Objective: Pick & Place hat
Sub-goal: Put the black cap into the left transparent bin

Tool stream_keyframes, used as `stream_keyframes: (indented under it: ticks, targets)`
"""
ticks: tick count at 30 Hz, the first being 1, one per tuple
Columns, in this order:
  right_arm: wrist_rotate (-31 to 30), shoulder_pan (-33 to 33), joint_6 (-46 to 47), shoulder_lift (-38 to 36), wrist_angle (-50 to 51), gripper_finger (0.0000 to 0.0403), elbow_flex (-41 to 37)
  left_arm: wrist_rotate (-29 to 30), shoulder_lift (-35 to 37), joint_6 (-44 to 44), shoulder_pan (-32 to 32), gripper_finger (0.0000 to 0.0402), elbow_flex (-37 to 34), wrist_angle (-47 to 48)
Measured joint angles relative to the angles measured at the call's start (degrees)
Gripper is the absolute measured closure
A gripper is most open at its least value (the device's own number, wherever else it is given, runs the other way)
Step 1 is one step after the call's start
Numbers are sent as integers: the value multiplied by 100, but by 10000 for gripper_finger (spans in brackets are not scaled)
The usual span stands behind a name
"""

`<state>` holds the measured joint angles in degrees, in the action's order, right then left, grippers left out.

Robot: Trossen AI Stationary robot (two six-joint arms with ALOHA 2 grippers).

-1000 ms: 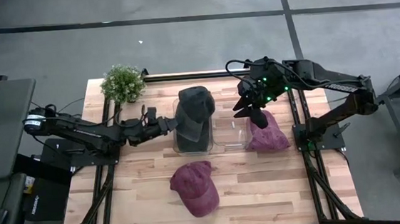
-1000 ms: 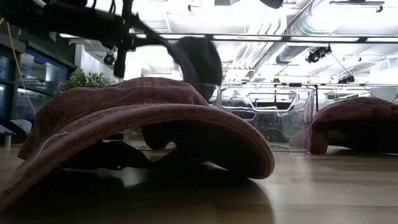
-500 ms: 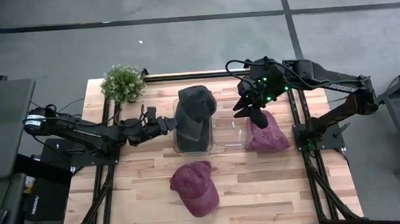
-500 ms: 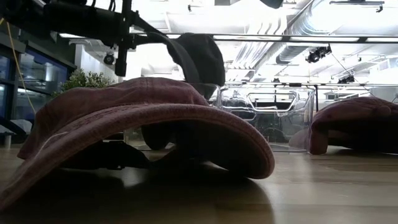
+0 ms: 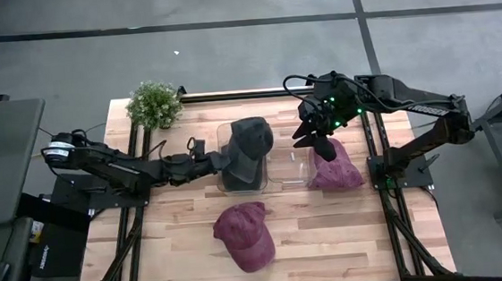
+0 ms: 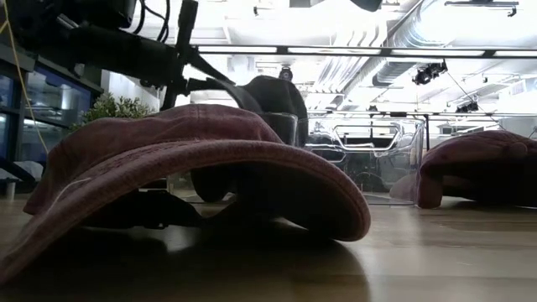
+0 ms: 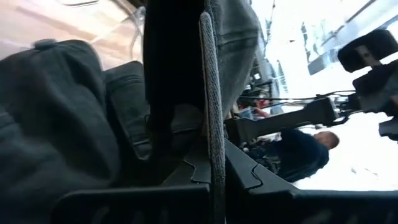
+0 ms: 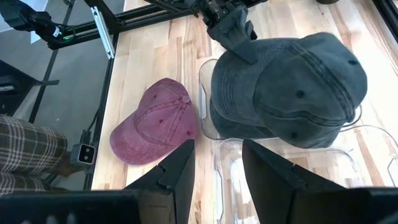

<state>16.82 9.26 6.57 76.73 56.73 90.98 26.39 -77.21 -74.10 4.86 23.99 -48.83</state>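
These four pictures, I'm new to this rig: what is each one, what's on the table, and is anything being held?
Two dark robot arms work at a wooden table. The high view looks straight down; the low view looks level across the tabletop; each wrist view looks past that arm's own fingers.

On the table are two clear bins, a small potted plant and two maroon caps, one near the front, one on the right.

The left gripper is shut on a dark grey cap, holding it over the left bin, where another dark cap seems to lie. The right gripper hangs open above the right bin, holding nothing.
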Motion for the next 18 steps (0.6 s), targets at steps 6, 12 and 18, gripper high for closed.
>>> stream_keyframes:
  ticks: [6,12,18]
  targets:
    - [0,0,0,0,2,274,2,-86,11,-146,-2,399,2,451]
    - [-1,0,1,0,2,274,2,-157,11,223,0,337,-2,619]
    - [0,0,2,0,2,274,2,-224,13,467,0,223,-2,606]
